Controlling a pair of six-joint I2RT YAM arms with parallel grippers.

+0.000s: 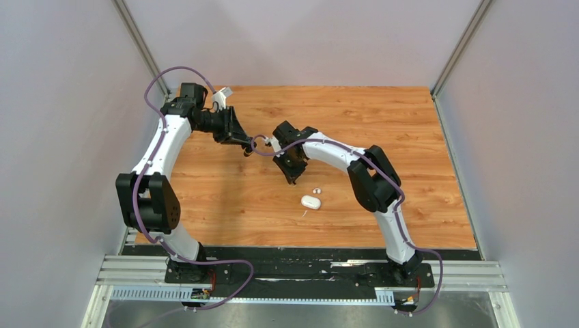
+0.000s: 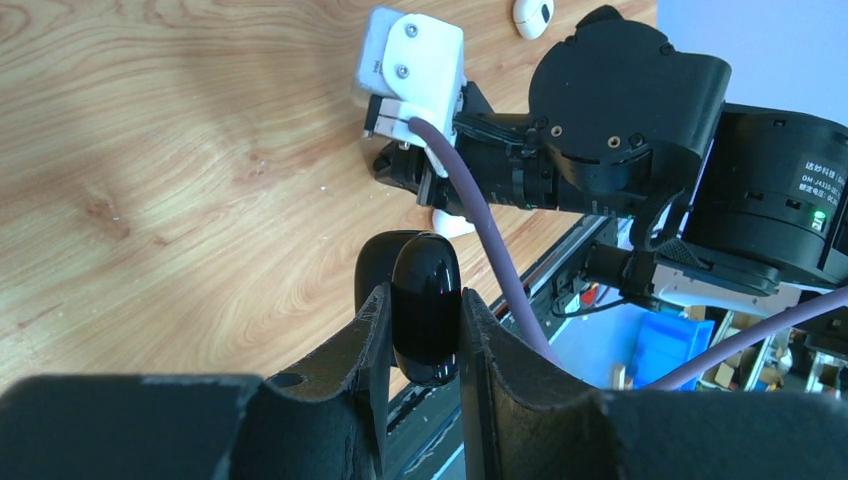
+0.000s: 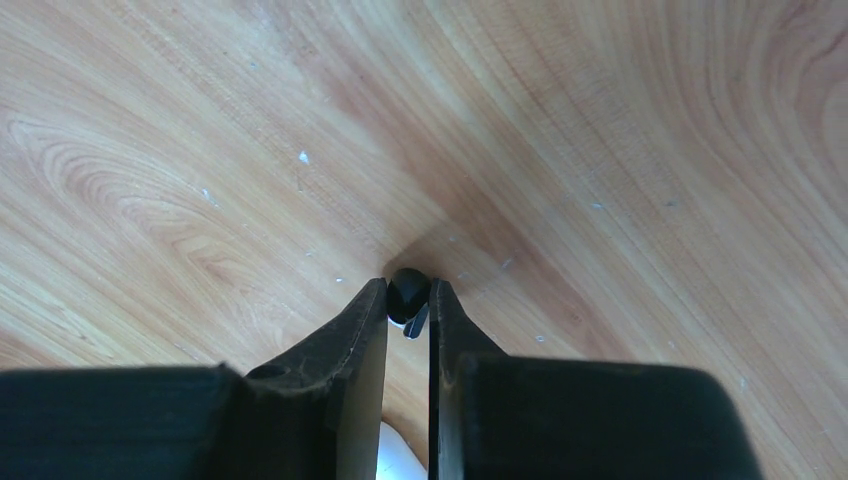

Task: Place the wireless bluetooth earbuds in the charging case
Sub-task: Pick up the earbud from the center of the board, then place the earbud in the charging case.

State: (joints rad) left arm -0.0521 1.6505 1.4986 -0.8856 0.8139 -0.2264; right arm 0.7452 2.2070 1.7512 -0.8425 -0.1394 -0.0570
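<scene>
My left gripper is shut on a glossy black charging case, held above the table with its lid swung open behind it. In the top view that gripper reaches toward the table's middle. My right gripper points down at the wood, shut on a small black earbud pinched at its very fingertips. From above, the right gripper hangs just right of the left one. A white earbud lies loose on the table beside a white case.
The right arm's wrist and its white camera housing fill the space just beyond the black case. The white case shows near the middle of the left wrist view. Grey walls enclose the wooden table.
</scene>
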